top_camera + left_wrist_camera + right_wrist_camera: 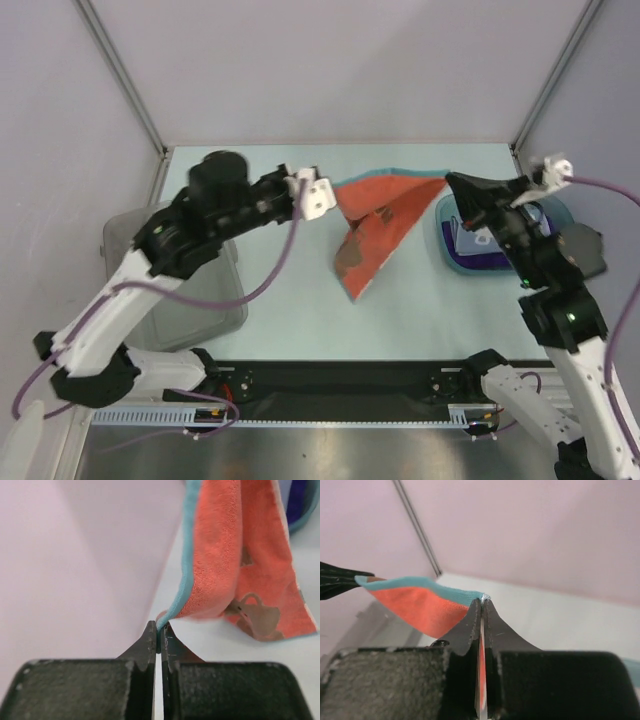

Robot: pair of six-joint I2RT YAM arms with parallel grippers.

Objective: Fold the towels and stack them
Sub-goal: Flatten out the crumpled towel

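An orange towel (375, 232) with a teal edge and brown print hangs stretched between both grippers above the table. My left gripper (336, 196) is shut on its left top corner; the left wrist view shows the teal hem (181, 587) pinched in the closed jaws (160, 630). My right gripper (452, 183) is shut on the right top corner, seen in the right wrist view (482, 601) with the towel (415, 605) running left. The towel's lower tip hangs above the table. A folded purple towel (482, 252) and a light blue one (470, 228) lie in the teal tray (441, 240).
A clear plastic bin (190, 295) stands at the table's left, under my left arm. The teal tray sits at the right, below my right arm. Grey walls and metal frame posts (120, 70) enclose the back and sides.
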